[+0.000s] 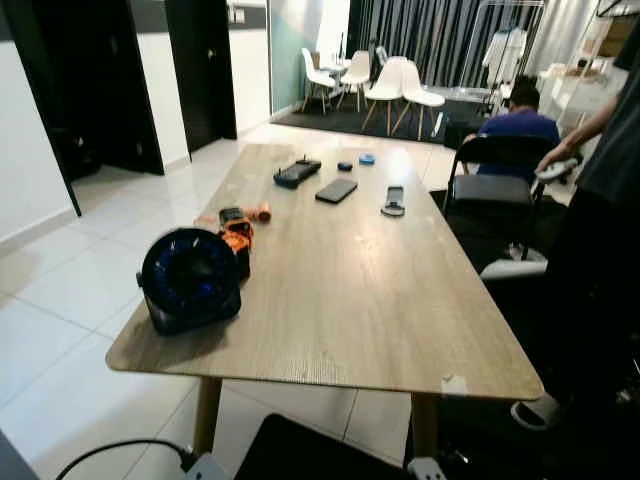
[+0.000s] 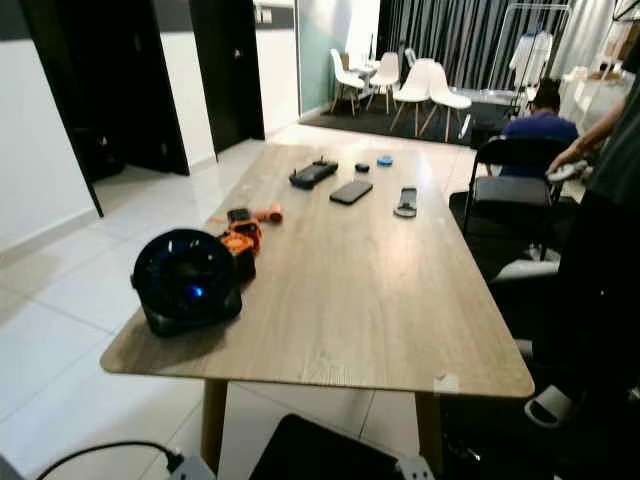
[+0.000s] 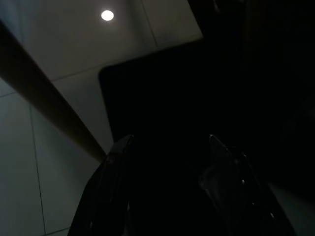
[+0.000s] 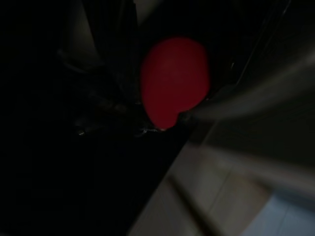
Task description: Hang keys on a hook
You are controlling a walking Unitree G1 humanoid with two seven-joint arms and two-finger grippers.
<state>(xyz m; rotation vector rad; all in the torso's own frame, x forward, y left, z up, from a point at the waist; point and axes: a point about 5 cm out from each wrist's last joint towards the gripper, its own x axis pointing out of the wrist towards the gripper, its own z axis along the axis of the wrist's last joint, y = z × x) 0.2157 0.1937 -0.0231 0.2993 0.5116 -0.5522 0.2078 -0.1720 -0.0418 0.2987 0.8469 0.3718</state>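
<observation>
A long wooden table (image 1: 350, 300) stands in front of me. Near its left edge an orange and black bundle (image 1: 237, 236), possibly the keys, lies against a round black and blue fan (image 1: 190, 278). A smaller orange item (image 1: 259, 212) rests just beyond it. In the dark left wrist view my left gripper (image 3: 167, 147) hangs open over the floor tiles, beside a table leg (image 3: 49, 108), with nothing between its fingers (image 3: 115, 157). The right wrist view is very dark, with a blurred red rounded shape (image 4: 174, 78) close to the camera.
Further up the table lie a black controller (image 1: 297, 172), a phone (image 1: 336, 190), a remote (image 1: 394, 201) and two small round items (image 1: 366, 158). A black chair (image 1: 497, 190) stands at the right; a person (image 1: 520, 118) sits beyond it. Another person (image 1: 600, 230) stands at the right edge.
</observation>
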